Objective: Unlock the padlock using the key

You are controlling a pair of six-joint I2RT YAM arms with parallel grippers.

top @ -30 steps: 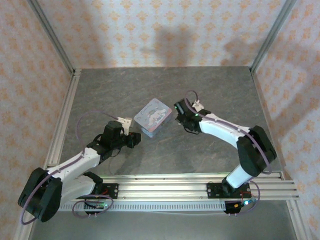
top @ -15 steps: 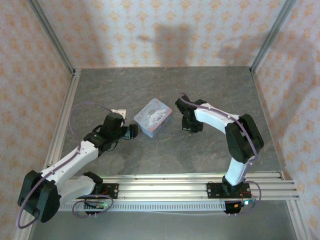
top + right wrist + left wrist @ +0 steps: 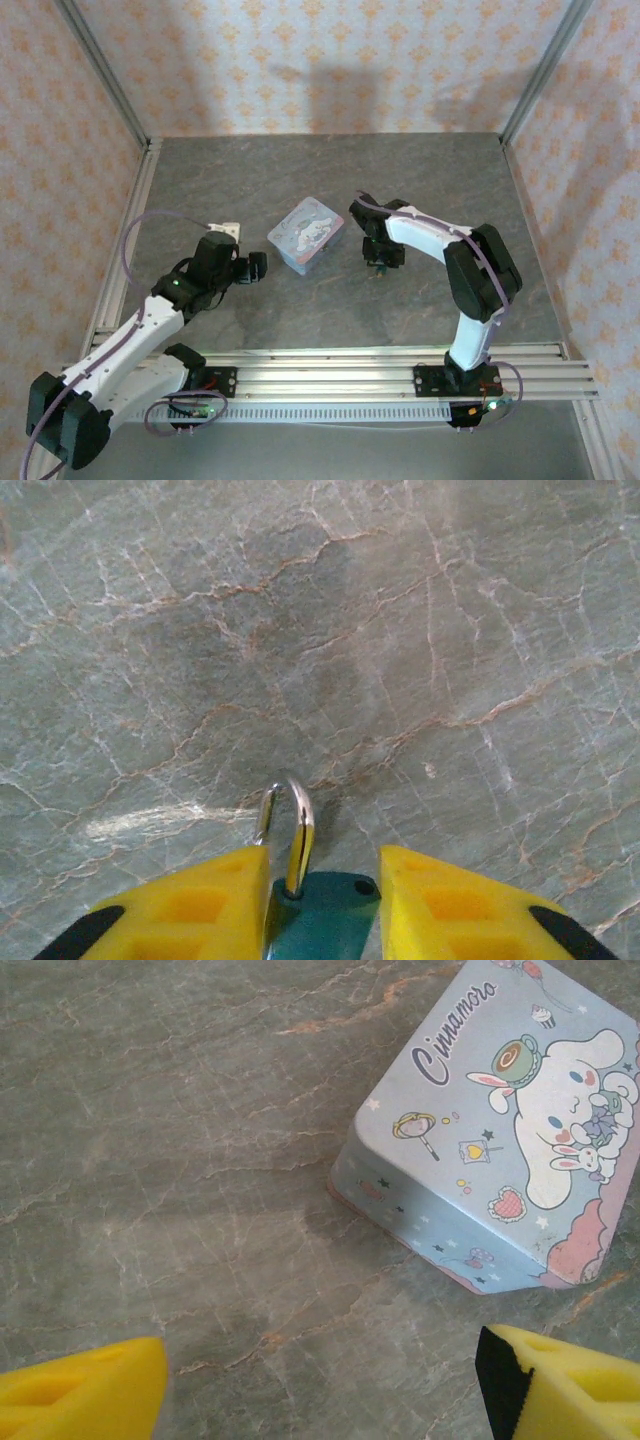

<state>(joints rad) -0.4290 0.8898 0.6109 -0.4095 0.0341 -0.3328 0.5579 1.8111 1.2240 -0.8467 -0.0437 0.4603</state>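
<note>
Teal-blue painted metal: the padlock (image 3: 320,912) has a small, blocky body and sits loose between the opening yellow fingers (image 3: 200,900) of the right gripper (image 3: 322,880). Its shackle (image 3: 292,825) is bright polished steel, a thin loop seen near edge-on. One leg is seated in the body. A small dark hole in the top face next to it stands open. No brand or stamp is legible on the lock.

Ref. landmark is the tin (image 3: 490,1130), a pale-blue rectangular box w/ rounded corners and a smooth printed lid. Script on the lid reads "Cinnamoro"; the rest is cut off at the frame edge. The artwork shows a white long-eared cartoon figure, a cup, a lollipop, a heart, stars and a pink scalloped band along one edge.

In the top view the right gripper (image 3: 382,256) sits near the tin (image 3: 306,234), on its right side and low to the surface. The padlock therefore lies right of the tin, and its teal body is just visible from above.

The left gripper (image 3: 255,267) is near the tin's left side. In the wrist view its fingers (image 3: 80,1390) are spread wide apart, w/ bare stone between them and the tin ahead of the left gripper (image 3: 320,1385), not touching it.

The table (image 3: 420,180) has a grey-green, marble-look surface w/ rust-coloured veins and a matt finish.
</note>
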